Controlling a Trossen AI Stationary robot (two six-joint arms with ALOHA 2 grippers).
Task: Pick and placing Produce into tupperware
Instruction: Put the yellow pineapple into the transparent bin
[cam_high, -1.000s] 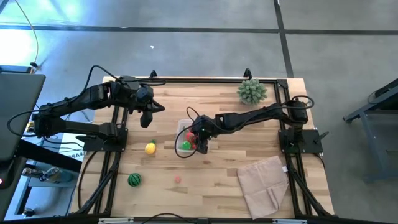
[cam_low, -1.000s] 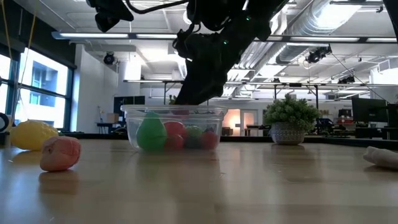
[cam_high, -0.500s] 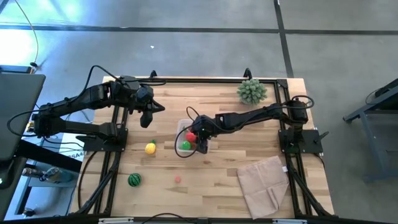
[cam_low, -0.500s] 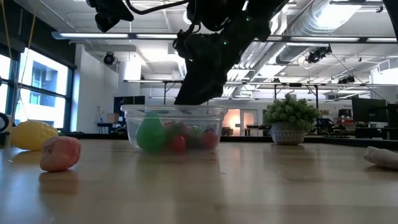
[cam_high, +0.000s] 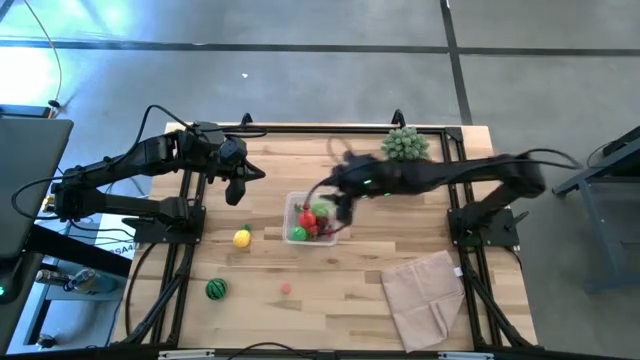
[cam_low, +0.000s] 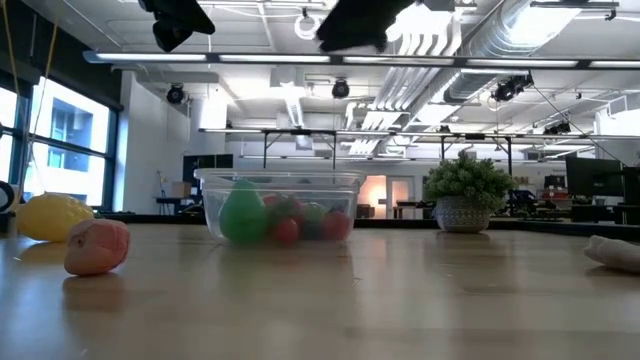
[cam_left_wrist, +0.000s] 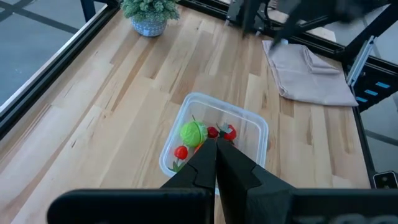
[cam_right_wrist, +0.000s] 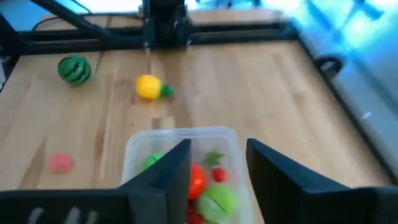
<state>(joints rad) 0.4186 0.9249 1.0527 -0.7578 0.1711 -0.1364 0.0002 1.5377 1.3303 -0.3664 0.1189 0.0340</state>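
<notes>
Right gripper sits just above-right of the clear tub at frame centre in the high view, motion-blurred; in its wrist view the two fingers stand apart with nothing between them, tub below. Tub holds a green round piece, red tomato and small red bits. Left gripper hangs over the upper-left of the table, well apart from the tub, fingers pressed together, empty. Outside the tub: yellow pineapple just left of it, striped melon ball lower left, pink piece below centre. Spiky plant ball top right, beige cloth lower right.
</notes>
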